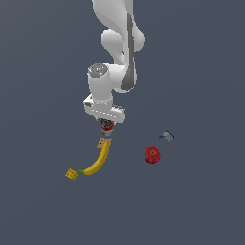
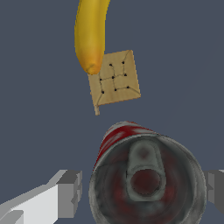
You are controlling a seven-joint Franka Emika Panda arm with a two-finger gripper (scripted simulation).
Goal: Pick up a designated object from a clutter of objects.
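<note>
The designated object, a small tin can [image 2: 146, 179] with a red-and-white label, grey rim and dark top, stands right under my wrist. In the exterior view the can [image 1: 107, 127] shows only partly below the hand. My gripper [image 2: 142, 189] is down around it, one finger on each side. The left finger [image 2: 70, 192] has a thin gap to the can's wall, and the right finger [image 2: 214, 186] sits at its rim. The gripper [image 1: 107, 125] looks open. The other clutter of objects lies around it on the floor.
A tan square [image 2: 114, 78] lies just beyond the can, touching the tip of a yellow banana [image 2: 89, 35]. In the exterior view a small yellow block [image 1: 71, 174] lies by the banana's [image 1: 98, 161] far end. A red apple [image 1: 152, 155] and a grey-blue piece [image 1: 167, 136] lie to the exterior view's right.
</note>
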